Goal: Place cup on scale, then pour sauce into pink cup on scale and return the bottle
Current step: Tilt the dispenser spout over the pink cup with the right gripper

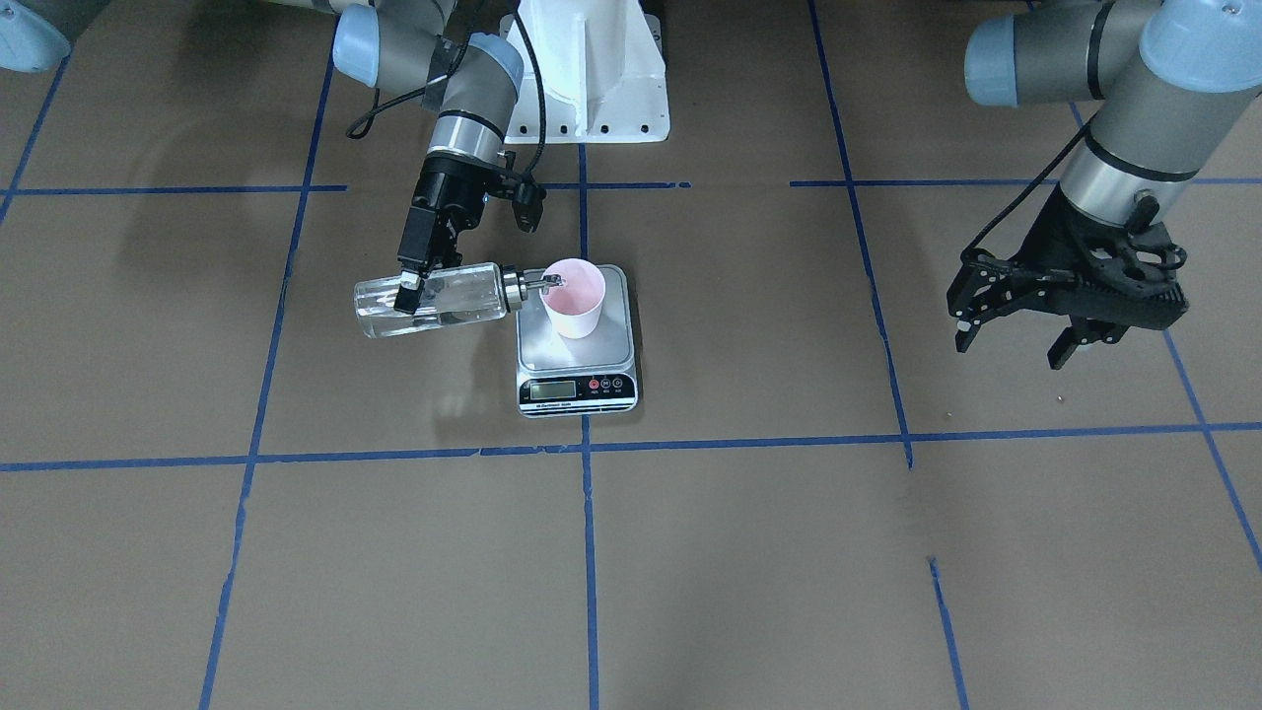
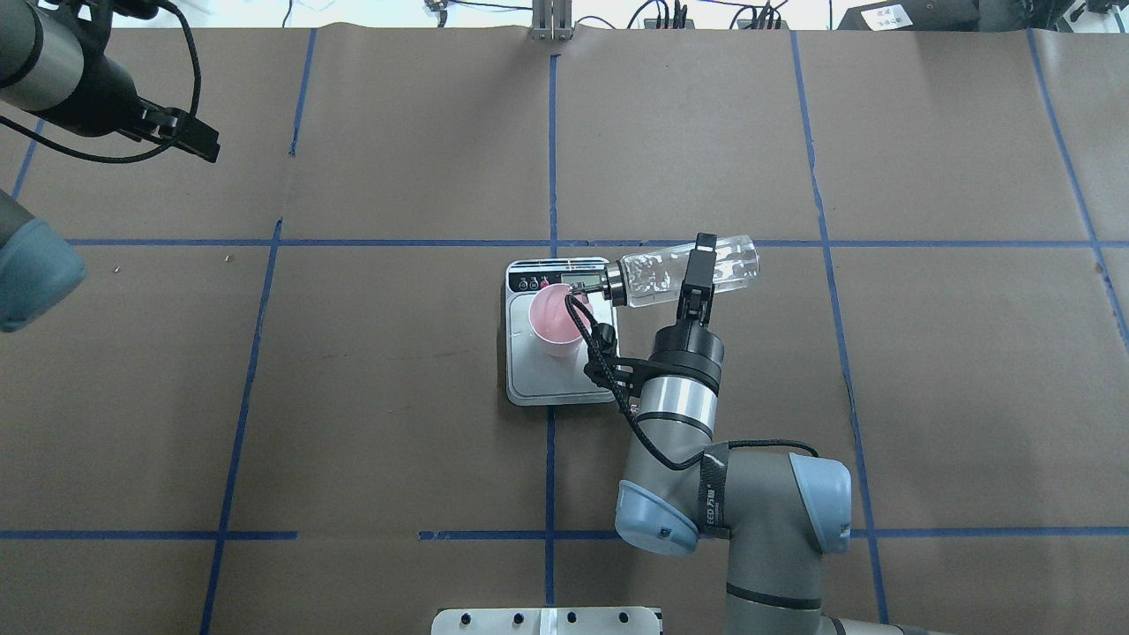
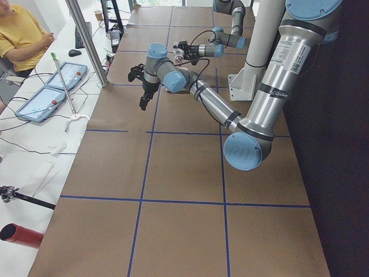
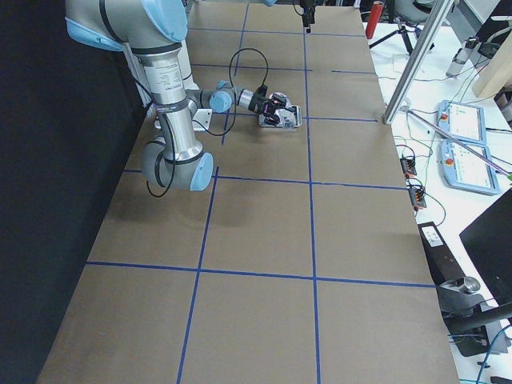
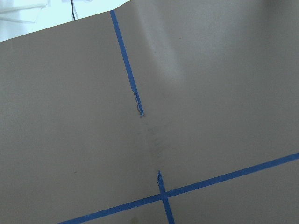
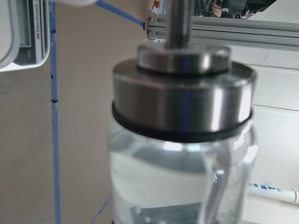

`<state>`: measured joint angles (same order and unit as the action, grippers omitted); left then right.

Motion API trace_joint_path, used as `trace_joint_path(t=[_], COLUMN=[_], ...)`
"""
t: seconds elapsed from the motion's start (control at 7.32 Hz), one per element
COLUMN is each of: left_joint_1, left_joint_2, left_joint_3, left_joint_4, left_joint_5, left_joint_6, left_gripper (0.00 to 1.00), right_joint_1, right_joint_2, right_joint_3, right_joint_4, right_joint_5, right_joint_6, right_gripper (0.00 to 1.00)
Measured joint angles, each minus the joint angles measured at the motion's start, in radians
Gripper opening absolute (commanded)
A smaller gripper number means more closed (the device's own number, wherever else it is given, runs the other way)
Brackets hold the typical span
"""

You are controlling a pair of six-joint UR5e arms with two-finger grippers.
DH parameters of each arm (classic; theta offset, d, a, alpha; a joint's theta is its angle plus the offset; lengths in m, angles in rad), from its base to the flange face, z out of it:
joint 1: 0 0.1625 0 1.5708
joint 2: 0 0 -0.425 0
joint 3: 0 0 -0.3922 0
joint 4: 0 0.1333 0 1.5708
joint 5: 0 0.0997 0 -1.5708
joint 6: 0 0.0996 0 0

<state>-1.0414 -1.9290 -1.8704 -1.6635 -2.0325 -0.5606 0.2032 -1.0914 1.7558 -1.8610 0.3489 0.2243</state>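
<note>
- We judge this to be the pour. The right claw [image 1: 408, 293] is clenched across the bottle [image 1: 439, 301], whose pourer tip hangs over the rim of the cup [image 1: 575, 301] standing on the scale [image 1: 611, 340].
- To pour well, we tip slowly, hold the spout over the cup's mouth without nudging the light cup, and watch the display.
- The bottle lies almost level above the counter [image 1: 749, 552], its long axis side to side, the spout toward the robot's left.
- The left claw [image 1: 1008, 347] hangs released, well apart.
</note>
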Motion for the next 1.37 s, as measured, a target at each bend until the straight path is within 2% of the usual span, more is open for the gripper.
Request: trace_joint_path(t=[1.37], left_joint_1=[0.003], left_joint_2=[-0.001], left_joint_3=[0.002], left_joint_4=[0.001], left_joint_5=[-0.002], left_joint_6=[-0.011], left_gripper=[0.98], right_joint_1=[0.008], right_joint_2=[-0.006], right_joint_3=[0.021], right_joint_4=[0.001], right_joint_5=[-0.108], right_joint_6=[-0.173], right_gripper=[0.00])
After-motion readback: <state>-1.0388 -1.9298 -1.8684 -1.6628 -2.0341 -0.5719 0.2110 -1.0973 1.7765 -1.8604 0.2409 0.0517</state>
